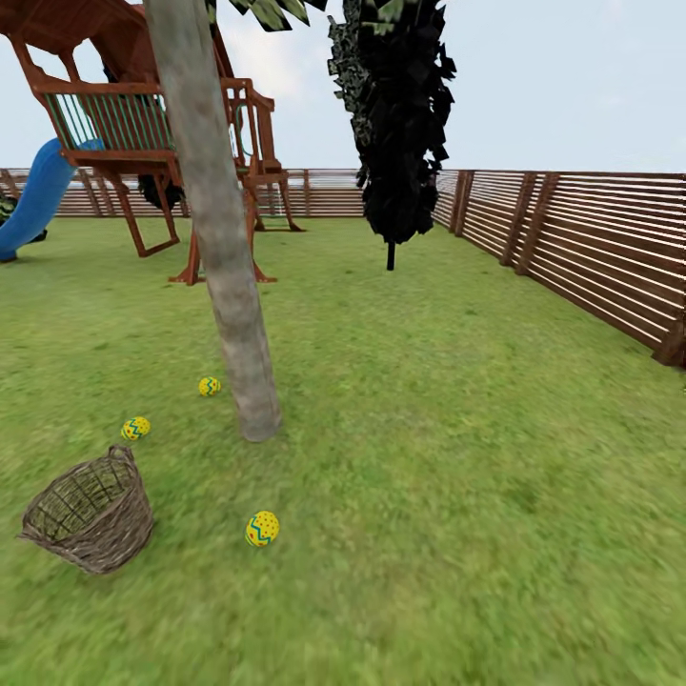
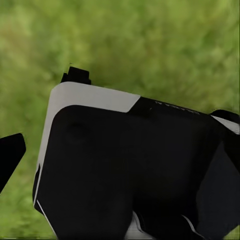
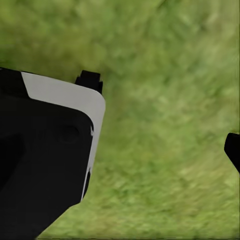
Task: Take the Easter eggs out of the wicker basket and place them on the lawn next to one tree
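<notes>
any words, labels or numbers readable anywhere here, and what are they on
None can be read.
Black and white robot housing: a faint pale mark near its upper edge, too blurred to read.
Yellow dotted Easter eggs, brown woven wicker basket, slatted wooden fence: patterns only, no text.

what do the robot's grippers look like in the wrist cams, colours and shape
Both look alike: a bulky, glossy black housing with rounded corners, edged by a white panel, seen on the left gripper and on the right gripper over blurred lawn. A small black block sticks up above each white edge. The finger tips are black. No cables are visible, and any markings are too blurred to read.
</notes>
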